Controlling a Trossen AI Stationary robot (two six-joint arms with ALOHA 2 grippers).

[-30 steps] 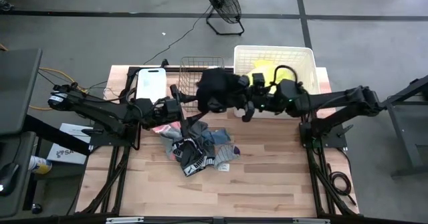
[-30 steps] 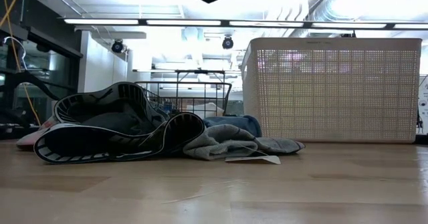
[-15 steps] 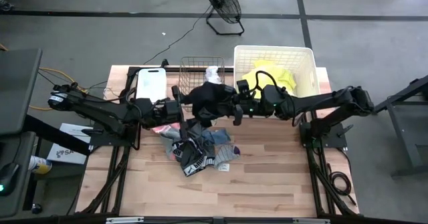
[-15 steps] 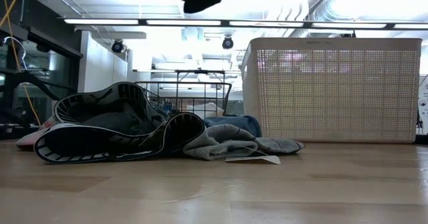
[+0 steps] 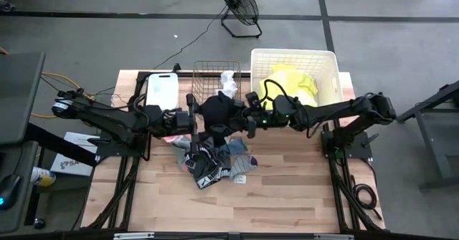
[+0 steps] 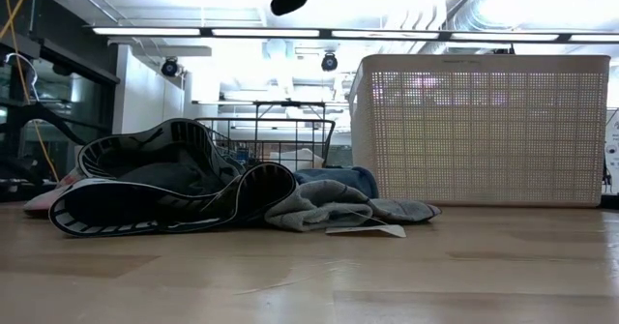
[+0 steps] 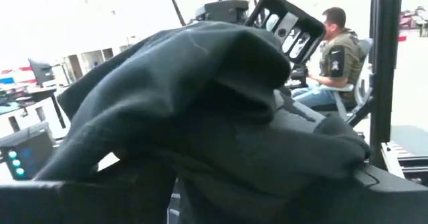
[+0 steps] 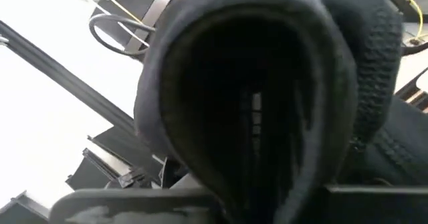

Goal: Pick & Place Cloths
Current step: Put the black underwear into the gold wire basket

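Two tools gripping black cloth aloft, wire basket behind, cloth pile below

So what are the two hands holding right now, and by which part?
A black cloth hangs in the air between the left hand and the right hand, each at one side of it; the exact grip points are hidden.

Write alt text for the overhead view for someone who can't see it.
Seen from above, two dark robot arms meet mid-table with a black cloth bunched between the left pincer and right pincer, above a pile of cloths. Behind them stand a wire basket and a white tub holding a neon-yellow cloth.
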